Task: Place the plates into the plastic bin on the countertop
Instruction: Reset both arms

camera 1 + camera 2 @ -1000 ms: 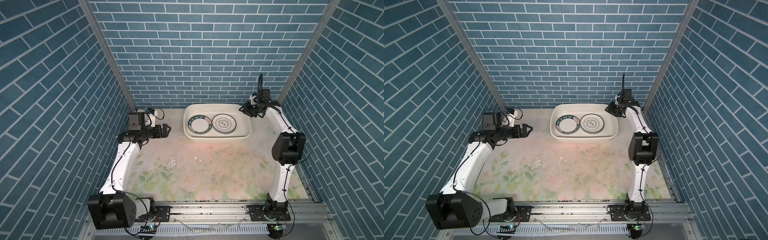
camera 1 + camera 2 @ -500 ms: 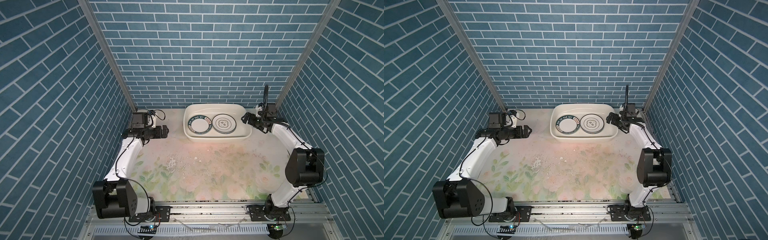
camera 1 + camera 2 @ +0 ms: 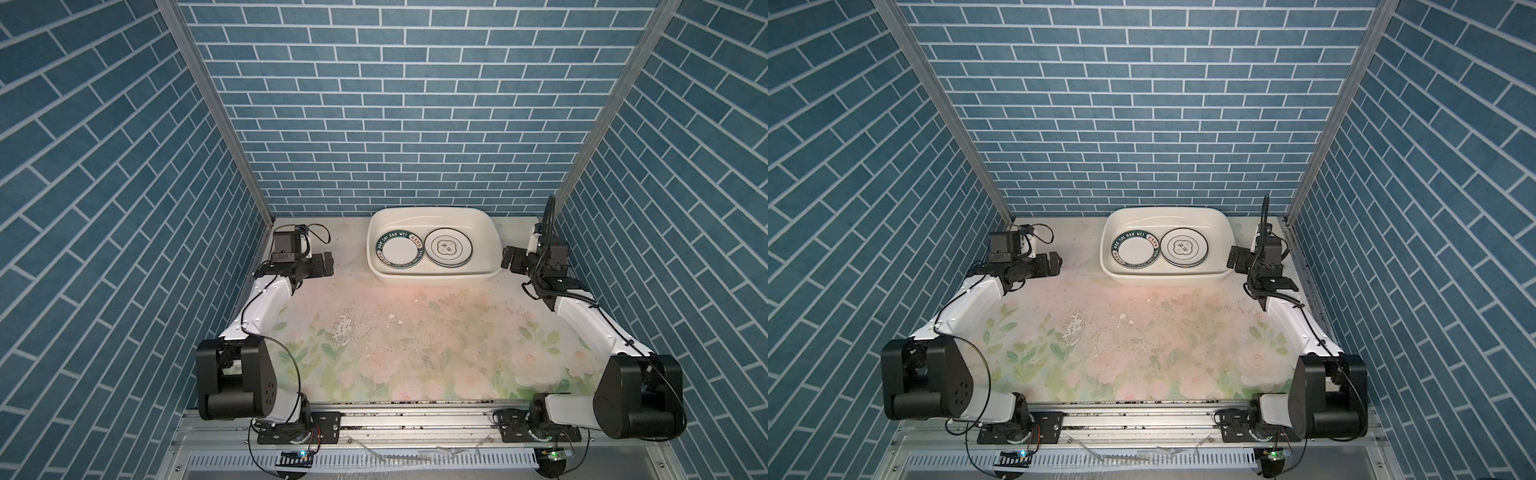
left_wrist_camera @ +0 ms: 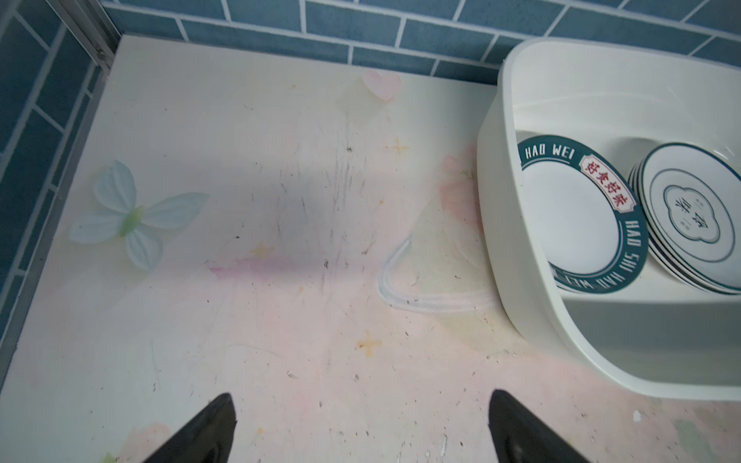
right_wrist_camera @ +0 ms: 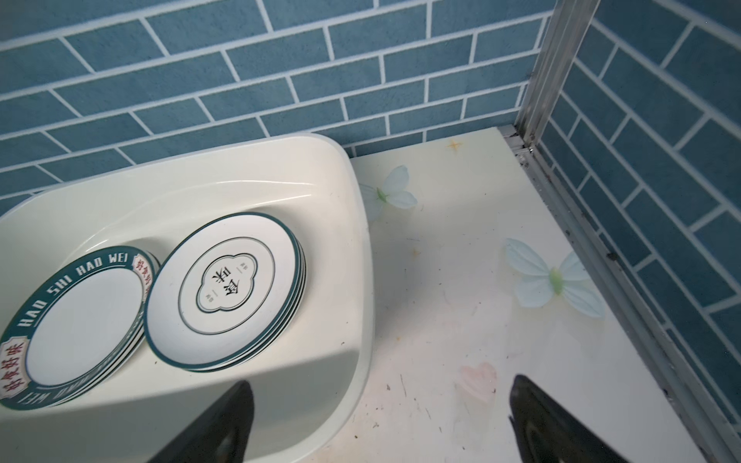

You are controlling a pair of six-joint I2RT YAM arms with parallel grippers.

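The plastic bin (image 3: 434, 277) sits at the back of the bench (image 3: 415, 332), close against the blue brick wall (image 3: 395, 124). The plates (image 3: 400, 253) lie flat inside it in two stacks side by side. The stack toward the robot's left is topped by a teal-lettered plate (image 5: 84, 316) with a plain white centre. The stack toward its right is topped by a cloud-emblem plate (image 5: 226, 282) with a thin dark rim. Where the stacks meet, the cloud-emblem plate seems to lap over the lettered rim, though the angle makes that hard to confirm. No plates lie on the bench outside the bin. The left claw (image 3: 328, 264) hangs over bare bench, apart from the bin's left end. Its fingers (image 4: 208, 425) are spread wide with nothing between them. The right claw (image 3: 508, 258) hangs just beside the bin's right end, also released and empty. In the right wrist view one of its fingers (image 5: 224, 421) shows in front of the bin's near corner and the other over the bench. A scuffed patch (image 3: 344, 328) marks the floral print left of its middle.
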